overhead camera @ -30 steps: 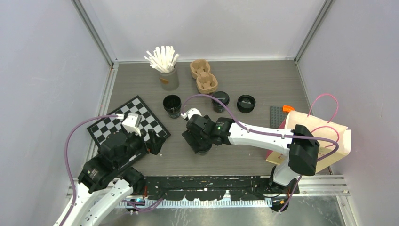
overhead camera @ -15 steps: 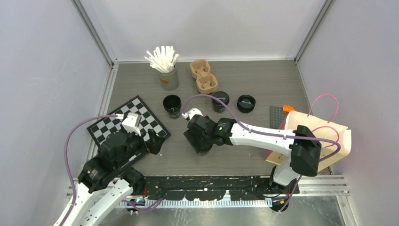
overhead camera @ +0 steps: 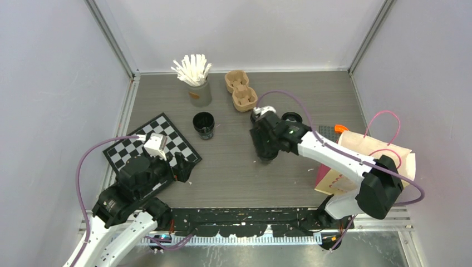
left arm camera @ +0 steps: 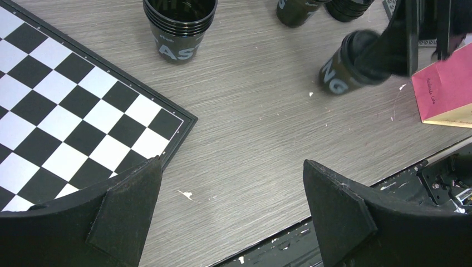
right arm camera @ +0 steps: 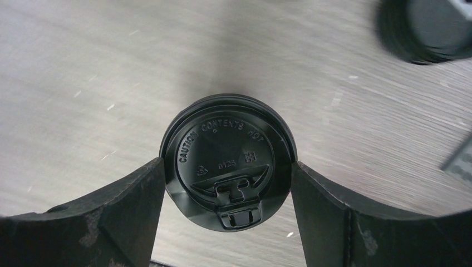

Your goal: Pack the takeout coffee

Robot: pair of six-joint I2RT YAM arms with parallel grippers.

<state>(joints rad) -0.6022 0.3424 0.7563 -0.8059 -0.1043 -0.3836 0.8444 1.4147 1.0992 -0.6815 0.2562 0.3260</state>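
Observation:
My right gripper is shut on a black takeout coffee cup with a lid, one finger pressing each side of the lid's rim. From the left wrist view this cup hangs tilted, just above the table. From above, the right gripper sits mid-table, right of centre. A stack of open black cups stands near the checkerboard. A second lidded cup and a pile of black lids lie behind. My left gripper is open over bare table.
The brown pulp carrier and the grey cup of white sticks stand at the back. A checkerboard lies at the left. A paper bag with a red side and a grey baseplate sit at the right.
The right gripper closed on the lidded cup at mid-table, then carried it right and slightly back. The left arm has not moved.

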